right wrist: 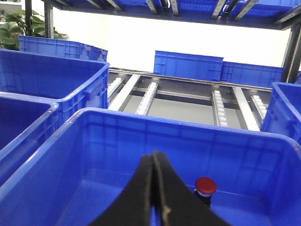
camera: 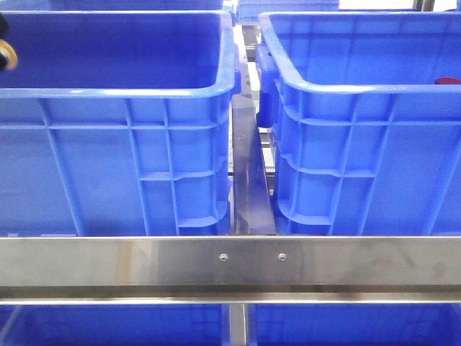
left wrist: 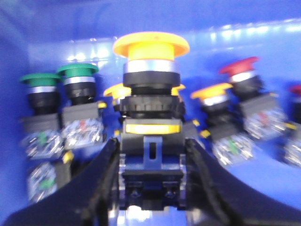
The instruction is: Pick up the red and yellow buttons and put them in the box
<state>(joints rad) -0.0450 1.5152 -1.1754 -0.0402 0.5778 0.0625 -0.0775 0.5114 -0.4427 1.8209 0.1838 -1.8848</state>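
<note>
One yellow mushroom-head pushbutton (left wrist: pixel 150 113), rigid, light, top-heavy, stands in the supply crate (left wrist: pixel 263 52) clamped by the left gripper (left wrist: pixel 151 176) at its squarer lower body, a sensible hold, while the right gripper (right wrist: pixel 156 186), pressed together empty, hovers over the box (right wrist: pixel 141 123) with a red pushbutton (right wrist: pixel 205 186).

Left wrist view is smeared with blur, so the red button (left wrist: pixel 239 67) at two o'clock and the green buttons (left wrist: pixel 77 70) at ten o'clock show no lettering. Front view clips a red cap (camera: pixel 448 81) at three o'clock and the left claw (camera: pixel 7 54) at nine.
</note>
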